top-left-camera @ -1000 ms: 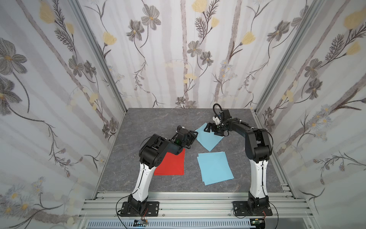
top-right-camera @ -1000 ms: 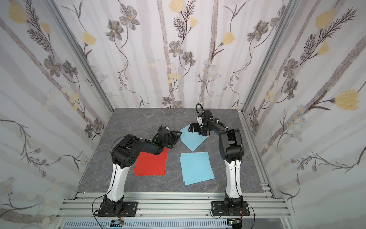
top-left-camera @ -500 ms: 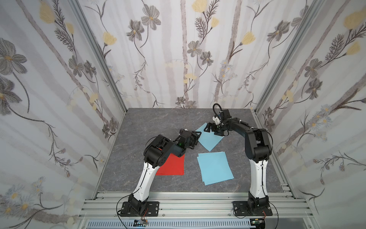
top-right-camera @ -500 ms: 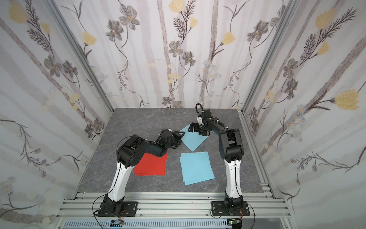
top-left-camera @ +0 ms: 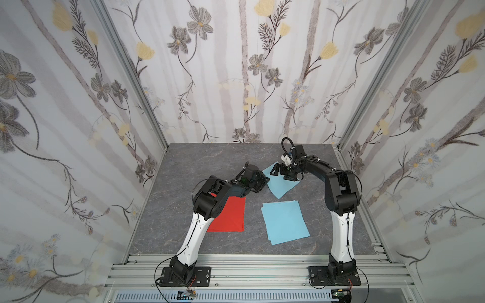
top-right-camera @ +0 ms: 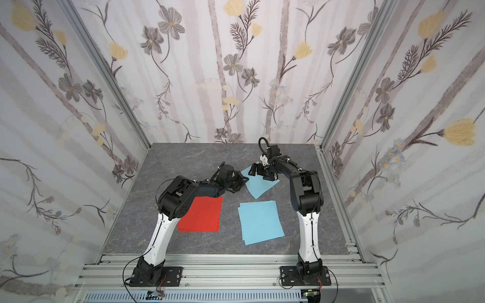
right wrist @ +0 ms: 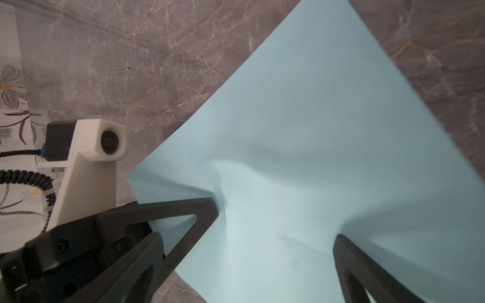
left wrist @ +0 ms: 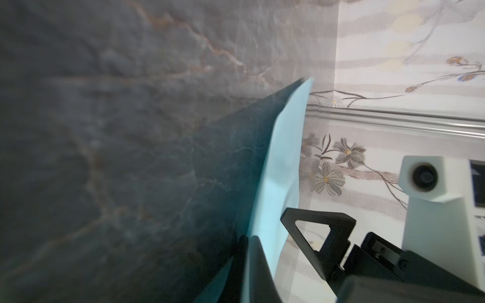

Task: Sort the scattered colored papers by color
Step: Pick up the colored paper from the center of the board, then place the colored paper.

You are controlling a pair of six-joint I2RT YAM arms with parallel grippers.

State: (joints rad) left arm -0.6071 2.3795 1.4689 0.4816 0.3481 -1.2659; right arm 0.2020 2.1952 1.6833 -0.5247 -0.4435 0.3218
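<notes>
1. Grey marbled tabletop [top-left-camera: 183,168] forms the work surface. Three floral-papered walls [top-left-camera: 236,65] enclose it, and one aluminium rail frame [top-left-camera: 249,265] runs along its near edge.
2. Arms: two. The left arm [top-left-camera: 194,236] and the right arm [top-left-camera: 341,230] are both bolted to the rail frame.
3. Paper groups: three. The reference item is the blue pile [top-left-camera: 284,223], which lies flat near the middle of the tabletop.
4. Blue pile: offset edges along its far side show at least two sheets. An exact count cannot be read.
5. Red pile [top-left-camera: 231,217]: one pile, lying flat beside the blue pile on the left-arm side. A strip of bare tabletop separates the two piles. Its sheet count cannot be read, and the left arm covers one far corner.
6. Single blue sheet [top-left-camera: 282,187]: one sheet, lying beyond the blue pile toward the back wall. It does not touch the blue pile and is turned diagonally to it.
7. Left gripper [top-left-camera: 265,180]: it is beyond the blue pile, at the left-arm corner of the single blue sheet. Its fingers are clamped together on that corner. The left wrist view shows the sheet edge [left wrist: 283,157] raised off the tabletop.
8. Right gripper [top-left-camera: 281,173]: it is beyond the blue pile, over the far part of the single blue sheet. Its jaws are spread wide and hold nothing. In the right wrist view, one fingertip [right wrist: 346,246] meets the sheet where it creases.
</notes>
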